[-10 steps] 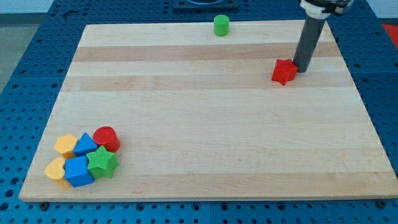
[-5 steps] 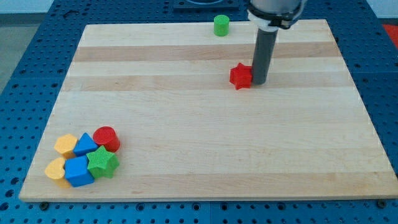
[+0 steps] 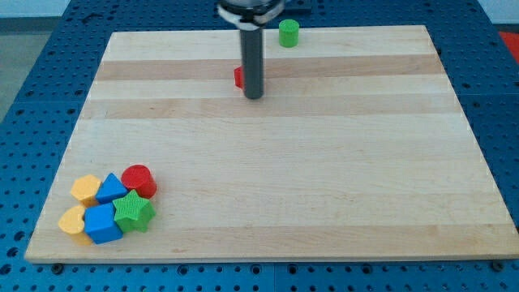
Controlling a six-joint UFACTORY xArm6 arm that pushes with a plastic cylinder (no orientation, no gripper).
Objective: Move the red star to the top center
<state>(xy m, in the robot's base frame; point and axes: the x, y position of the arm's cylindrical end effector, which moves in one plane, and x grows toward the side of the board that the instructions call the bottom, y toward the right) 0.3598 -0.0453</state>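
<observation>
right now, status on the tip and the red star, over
My tip down on the board, against the red star's near side. Red star mostly hidden behind the rod, near top center. Green cylinder at top edge, apart, to the right.

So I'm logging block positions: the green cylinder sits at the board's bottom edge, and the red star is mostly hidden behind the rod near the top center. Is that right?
Not quite. The camera view shows the green cylinder at the board's top edge, not the bottom. The rest holds: the red star is mostly hidden behind the rod, just beyond my tip.
</observation>
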